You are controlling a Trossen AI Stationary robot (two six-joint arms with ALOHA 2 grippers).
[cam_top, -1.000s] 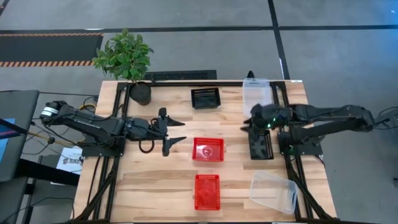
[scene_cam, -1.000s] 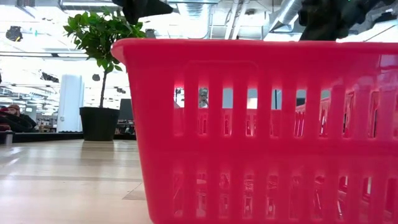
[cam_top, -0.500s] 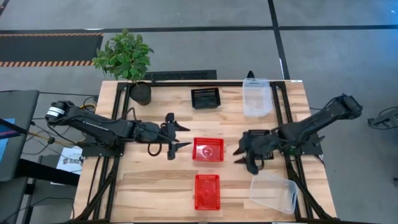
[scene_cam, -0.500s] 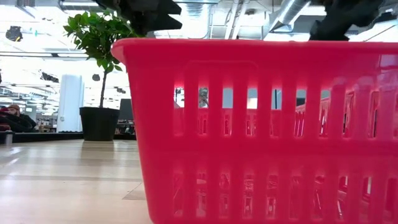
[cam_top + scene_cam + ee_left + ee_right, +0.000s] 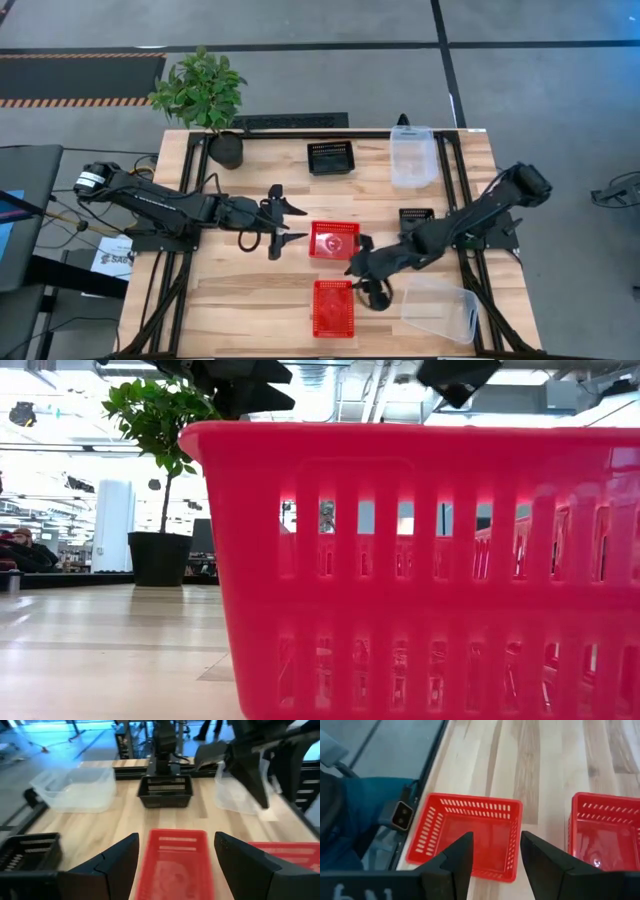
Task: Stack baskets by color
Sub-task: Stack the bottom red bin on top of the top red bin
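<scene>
The right end effector (image 5: pixel 362 282) hangs over the table (image 5: pixel 250 300) between the two red baskets, at the near one's (image 5: pixel 333 307) right rim and just in front of the middle one (image 5: pixel 334 240). In the right wrist view its fingers (image 5: pixel 456 857) stand partly apart over the near red basket (image 5: pixel 467 836), gripping nothing, with the middle red basket (image 5: pixel 606 837) beside it. The left end effector (image 5: pixel 285 224) waits wide open and empty just left of the middle red basket; the left wrist view shows that basket (image 5: pixel 175 857) between its fingers (image 5: pixel 117 862).

A black basket (image 5: pixel 331 157) sits at the back centre, another (image 5: pixel 416 217) lies right of centre, partly hidden by the right arm. One clear bin (image 5: pixel 412 155) stands at the back right, another (image 5: pixel 440 308) lies tilted at the front right. A potted plant (image 5: pixel 205 95) stands at the back left corner. The low view is filled by the near red basket (image 5: pixel 430 570).
</scene>
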